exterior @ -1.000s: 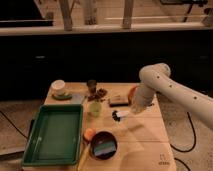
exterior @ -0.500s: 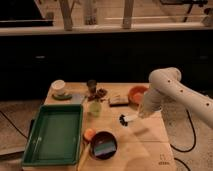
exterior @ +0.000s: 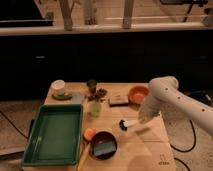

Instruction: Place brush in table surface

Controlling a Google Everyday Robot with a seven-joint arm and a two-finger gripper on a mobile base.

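The brush [exterior: 128, 124] has a small dark head pointing left and a white handle that runs right into my gripper [exterior: 141, 120]. My gripper is at the end of the white arm [exterior: 170, 97], which reaches in from the right. It is shut on the brush handle and holds the brush nearly level, low over the middle-right of the tan wooden table surface [exterior: 150, 142]. I cannot tell whether the brush touches the wood. The small dark logo mark [exterior: 163, 162] is near the front right corner.
An orange bowl [exterior: 138, 93] and a dark flat block [exterior: 119, 100] lie behind the gripper. A green cup [exterior: 95, 108], an orange ball [exterior: 89, 134] and a dark bowl [exterior: 103, 145] with a sponge stand to its left. The green tray [exterior: 54, 134] fills the left side.
My gripper has moved forward and down with the brush in it. The brush now hangs lower over the table, closer to the front.
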